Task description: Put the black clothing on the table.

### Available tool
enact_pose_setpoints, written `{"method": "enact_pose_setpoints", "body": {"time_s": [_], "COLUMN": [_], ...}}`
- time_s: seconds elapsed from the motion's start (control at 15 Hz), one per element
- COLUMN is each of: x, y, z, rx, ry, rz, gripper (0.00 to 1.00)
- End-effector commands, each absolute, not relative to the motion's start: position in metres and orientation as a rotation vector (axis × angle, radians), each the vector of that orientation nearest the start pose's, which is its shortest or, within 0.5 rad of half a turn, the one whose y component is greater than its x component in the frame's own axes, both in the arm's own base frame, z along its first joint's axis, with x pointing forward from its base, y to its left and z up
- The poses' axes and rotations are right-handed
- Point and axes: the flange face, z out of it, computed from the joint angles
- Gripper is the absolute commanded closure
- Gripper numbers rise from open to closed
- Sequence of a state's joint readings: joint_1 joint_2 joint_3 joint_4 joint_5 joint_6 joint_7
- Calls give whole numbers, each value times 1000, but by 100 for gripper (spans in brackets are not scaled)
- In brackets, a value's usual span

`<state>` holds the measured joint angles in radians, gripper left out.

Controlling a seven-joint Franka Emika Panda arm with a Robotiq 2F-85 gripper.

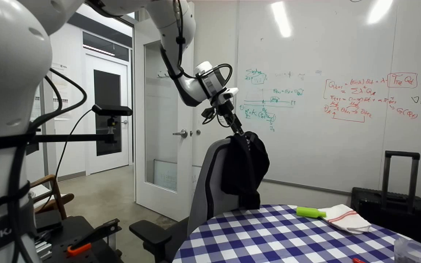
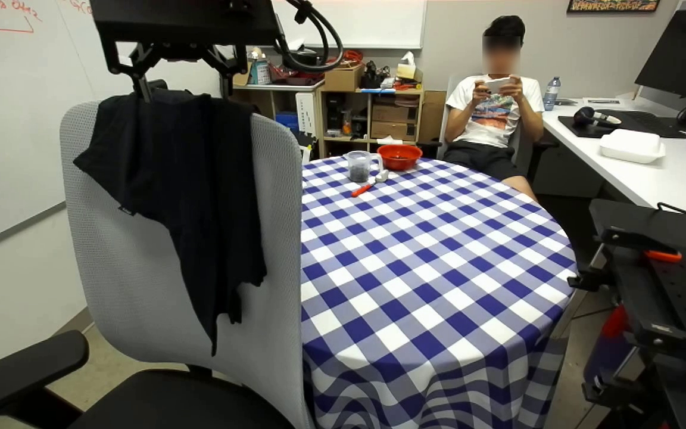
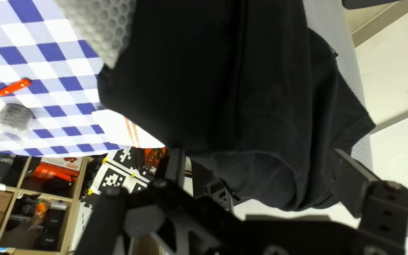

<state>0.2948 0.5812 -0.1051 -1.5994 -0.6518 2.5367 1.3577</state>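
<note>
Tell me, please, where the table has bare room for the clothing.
Free: the table between grey chair, red-handled utensil and near rim, in an exterior view. Crowded: far edge, with clear cup and red bowl; also where towel and green bottle lie.

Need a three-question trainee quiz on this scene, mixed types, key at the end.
1. True or false: the gripper stands open.
2. Which lies next to the striped towel: (a) red bowl, (b) green item, (c) headphones?
3. What is the black clothing draped over?

Key:
1. True; its fingers are apart.
2. b.
3. The grey chair's backrest.
</note>
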Motion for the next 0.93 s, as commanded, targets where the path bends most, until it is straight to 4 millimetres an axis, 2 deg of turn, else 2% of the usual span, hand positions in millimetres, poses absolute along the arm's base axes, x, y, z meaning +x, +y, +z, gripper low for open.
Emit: {"method": "enact_pose_setpoints", "body": {"time_s": [0.0, 0.07, 0.13, 0.2, 0.33, 0.4, 0.67, 0.87], "x": [718, 719, 719, 720, 721, 722, 725, 728], "y": [148, 146, 146, 147, 151, 153, 156, 151], "z": [322, 320, 318, 317, 318, 320, 329, 338], "rx": [-2962, -2965, -2968, -2969, -2968, -2966, -2958, -2945], "ry": [1143, 1162, 1176, 1188, 1195, 1193, 1204, 1230], "rz": [-982, -973, -957, -947, -947, -954, -970, -988], "gripper": [27, 23, 13, 7, 44, 45, 76, 88]}}
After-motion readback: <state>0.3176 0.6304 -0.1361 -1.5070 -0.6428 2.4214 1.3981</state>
